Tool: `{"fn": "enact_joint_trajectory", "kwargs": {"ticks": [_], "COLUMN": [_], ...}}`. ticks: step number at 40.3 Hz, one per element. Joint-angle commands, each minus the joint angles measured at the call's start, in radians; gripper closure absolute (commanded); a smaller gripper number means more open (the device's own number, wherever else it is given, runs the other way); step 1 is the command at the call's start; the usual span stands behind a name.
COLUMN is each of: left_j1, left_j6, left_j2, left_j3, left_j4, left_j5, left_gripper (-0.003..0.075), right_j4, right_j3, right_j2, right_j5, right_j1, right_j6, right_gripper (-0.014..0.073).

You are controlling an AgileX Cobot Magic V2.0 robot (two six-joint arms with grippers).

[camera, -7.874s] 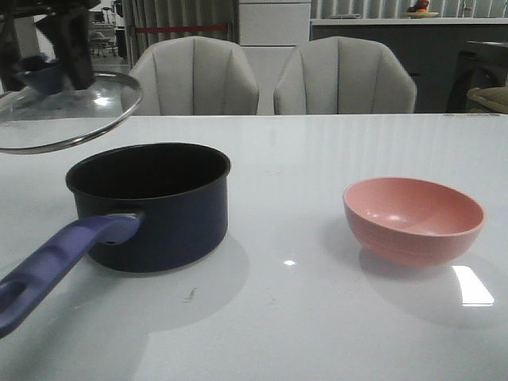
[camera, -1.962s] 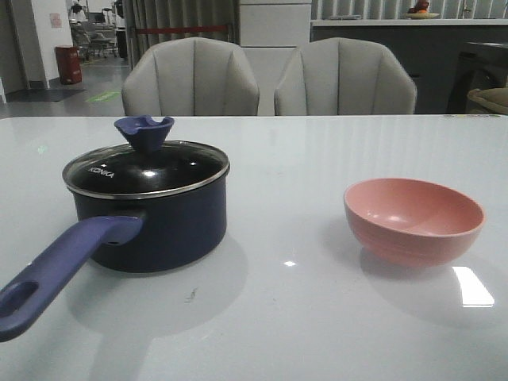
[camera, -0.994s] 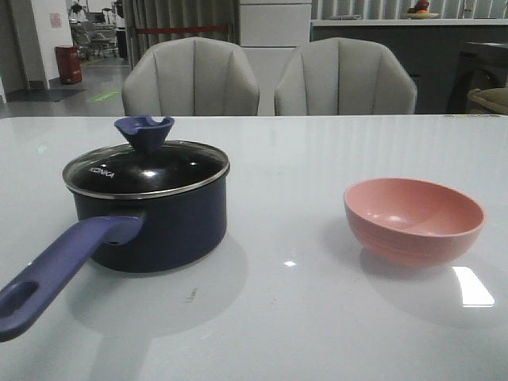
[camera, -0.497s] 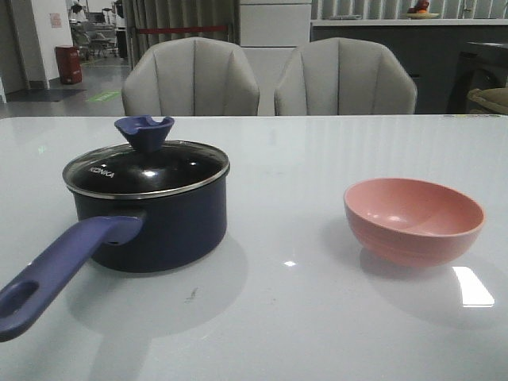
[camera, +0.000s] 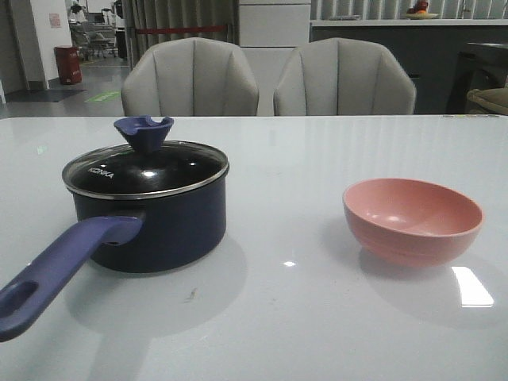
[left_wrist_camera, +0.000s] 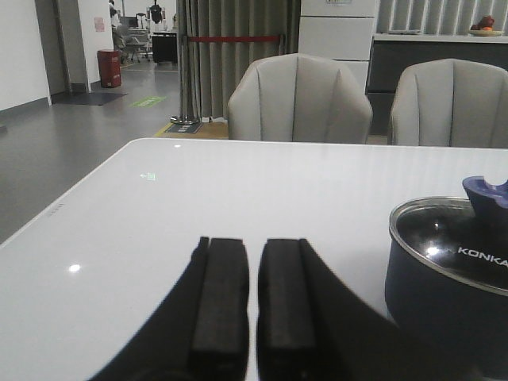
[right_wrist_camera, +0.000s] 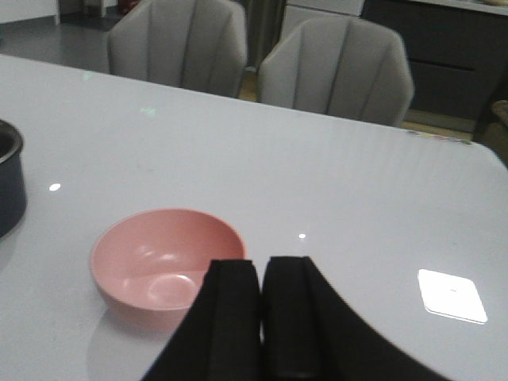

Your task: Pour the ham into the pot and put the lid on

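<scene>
Pot (camera: 151,213) under one lid (camera: 145,167); one pink bowl (camera: 412,220) apart.

A showroom-like hall: glossy white table (camera: 317,317), two padded chairs (camera: 190,75), roped stanchion barrier (left_wrist_camera: 234,38), polished floor.

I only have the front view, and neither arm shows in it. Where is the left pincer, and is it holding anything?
Observer: The left pincer is shut on nothing, low over the table, apart from the pot.
Operator: And the right one?
Observer: The right pincer is shut too and empty; the pink bowl lies just beyond its fingertips.
Operator: Any ham in the bowl's bottom?
Observer: None; the bottom is bare.
</scene>
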Motion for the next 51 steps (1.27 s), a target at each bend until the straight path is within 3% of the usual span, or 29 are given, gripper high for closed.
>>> {"fn": "enact_joint_trajectory", "kwargs": {"ticks": [1,10,51], "left_j1": [0.000,0.000,0.000], "left_j6": [-0.006,-0.006,-0.006], "left_j2": [-0.020,-0.020,-0.020], "left_j3": [0.021,0.021,0.021], "left_j4": [-0.004,-0.004,-0.004], "left_j5": [-0.087,-0.087,-0.087], "left_gripper": [0.0587,0.0587,0.0587], "right_j4": [-0.062,-0.090,-0.115], "right_j3": [0.010,0.109,0.108], "right_j2": [-0.058,-0.161,-0.161], "right_j5": [-0.071,-0.097,-0.085], "right_j1": [-0.049,-0.054,-0.054], "right_j6": [0.073,0.134,0.174], "right_gripper": [0.0433,0.0433,0.0433]}}
